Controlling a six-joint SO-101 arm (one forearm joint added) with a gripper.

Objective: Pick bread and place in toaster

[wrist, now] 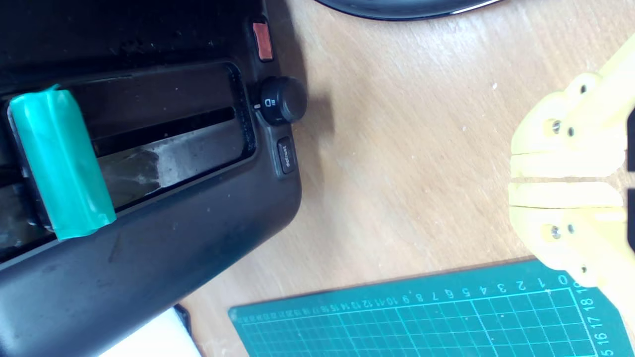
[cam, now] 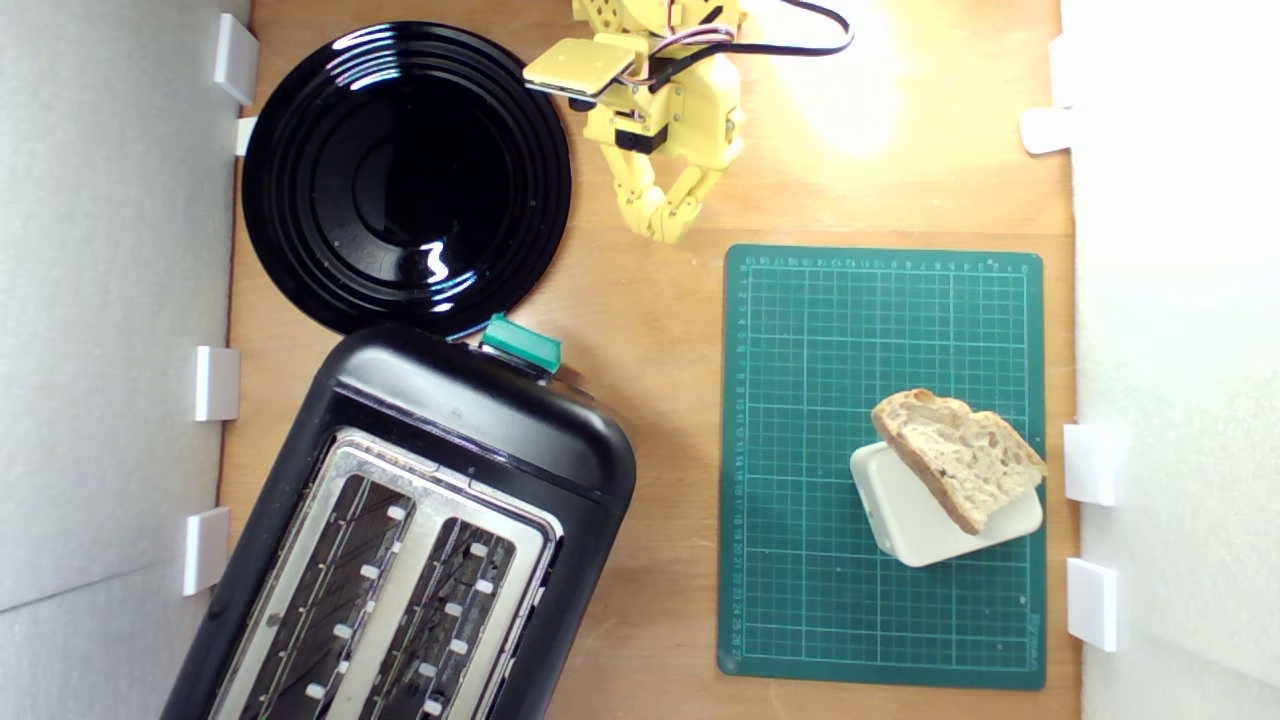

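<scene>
The bread (cam: 962, 456), a half-oval slice with pale holey crumb and brown crust, leans on a cream box (cam: 935, 525) at the exterior view's right, on the green cutting mat (cam: 820, 400). The black toaster (cam: 470, 420) with its silver slotted top and teal lever (cam: 522, 344) fills the lower left. My yellow gripper (cam: 665, 230) hangs near the table's far edge, between the plate and the mat, far from the bread. Its fingers (wrist: 560, 163) are pressed together with nothing between them. The wrist view shows the toaster's lever (wrist: 62, 163) and knob (wrist: 283, 100), but the bread is out of that view.
A round black plate (cam: 405, 175) lies at the back left, touching the toaster's far end. White walls with clips border the wooden table (cam: 660, 330) on both sides. Bare wood runs between the toaster and the mat (wrist: 421, 312).
</scene>
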